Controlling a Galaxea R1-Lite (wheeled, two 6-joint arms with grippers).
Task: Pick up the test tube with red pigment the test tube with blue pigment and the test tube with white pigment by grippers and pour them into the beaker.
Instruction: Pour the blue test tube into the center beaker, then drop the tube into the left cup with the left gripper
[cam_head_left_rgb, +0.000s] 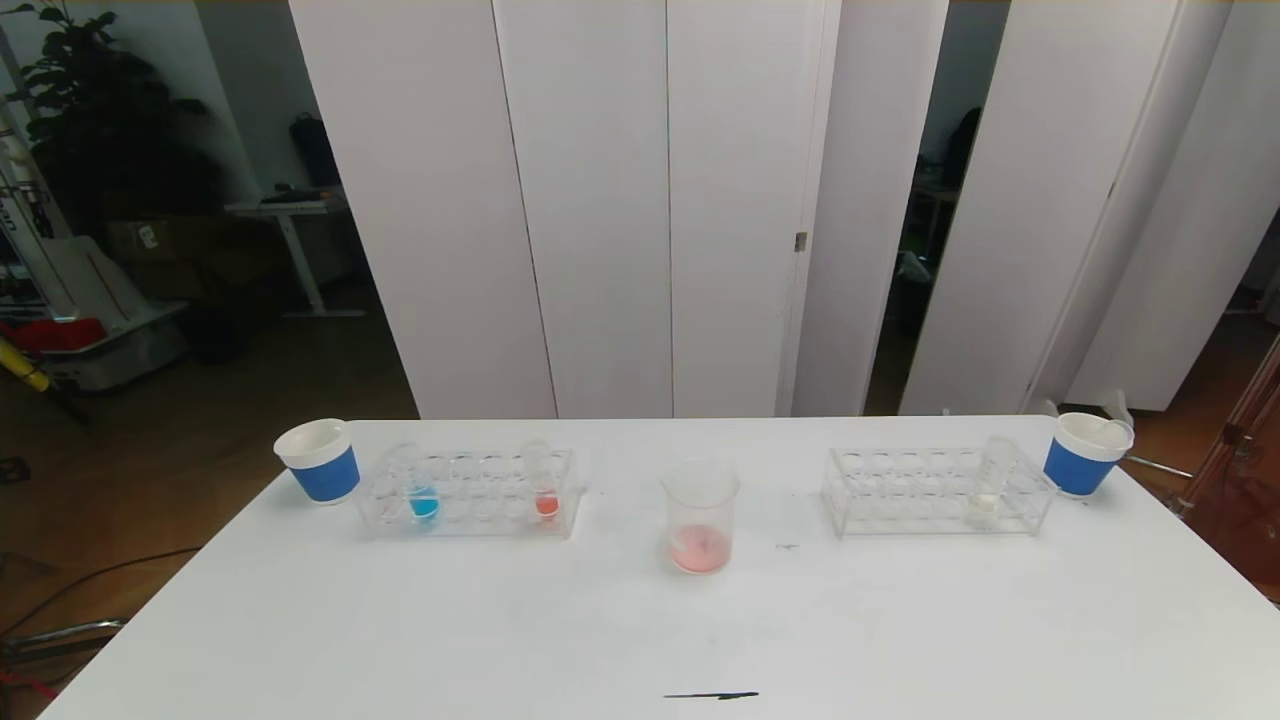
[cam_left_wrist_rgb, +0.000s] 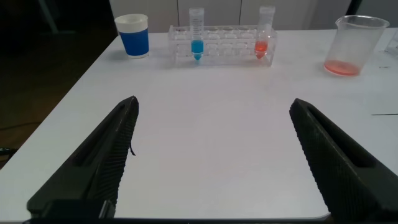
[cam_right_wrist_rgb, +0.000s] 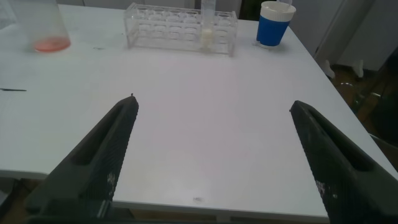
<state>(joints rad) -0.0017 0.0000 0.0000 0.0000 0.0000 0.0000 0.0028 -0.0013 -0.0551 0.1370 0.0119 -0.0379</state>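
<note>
The left gripper (cam_left_wrist_rgb: 211, 162) and right gripper (cam_right_wrist_rgb: 211, 162) are hanging wide open over the near tabletop (cam_head_left_rgb: 640, 640), holding nothing. Well ahead of the left one, the test tube with blue pigment (cam_left_wrist_rgb: 197, 43) and a red tube (cam_left_wrist_rgb: 263, 42) are standing in the left rack (cam_head_left_rgb: 470, 492). The test tube with white pigment (cam_right_wrist_rgb: 208, 28) is sitting in the right rack (cam_right_wrist_rgb: 180, 26), the beaker (cam_head_left_rgb: 700, 520) between them. Nothing is blocking.

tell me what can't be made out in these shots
- Both arms: outside the head view, below its near edge.
- Left gripper and right gripper: only the open jaws show, cut off by each wrist view's edge.
- Beaker: its markings are too small to read.
- Test tube with white pigment: fill level blurred behind the right rack.
</note>
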